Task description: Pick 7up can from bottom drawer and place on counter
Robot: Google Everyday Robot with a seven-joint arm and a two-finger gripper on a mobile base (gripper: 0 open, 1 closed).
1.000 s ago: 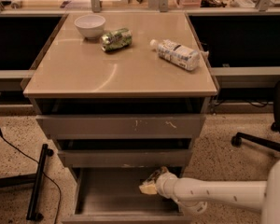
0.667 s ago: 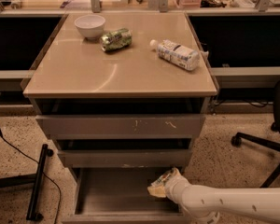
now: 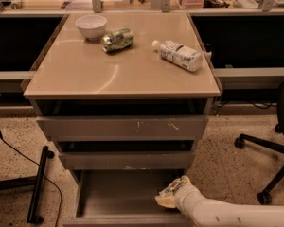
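Might bump the 7up can (image 3: pixel 173 188), squeezed tight in the gripper (image 3: pixel 168 196) low at the front right of the open bottom drawer (image 3: pixel 118 193), on the middle drawer (image 3: pixel 128 160) above and drop it before the counter (image 3: pixel 123 72).

Counter (image 3: pixel 85 74), tan glossy top of grey drawer cabinet: white bowl (image 3: pixel 91 26) at far left; green shiny can (image 3: pixel 117 39) on its side just right of bowl, not touching; clear plastic bottle (image 3: pixel 180 56) w/ white label on its side at far right, cap end pointing left. Bottom drawer (image 3: pixel 118 193) is pulled out twd near side, plain grey floor. Gripper (image 3: pixel 169 197) is at its near right corner w/ 7up can (image 3: pixel 173 188) at its tip; can't tell if can rests on drawer floor. Speckled floor (image 3: pixel 222 164) carries cabinet, office chair base (image 3: pixel 262 150) at right, black cable (image 3: pixel 9 148) at left.
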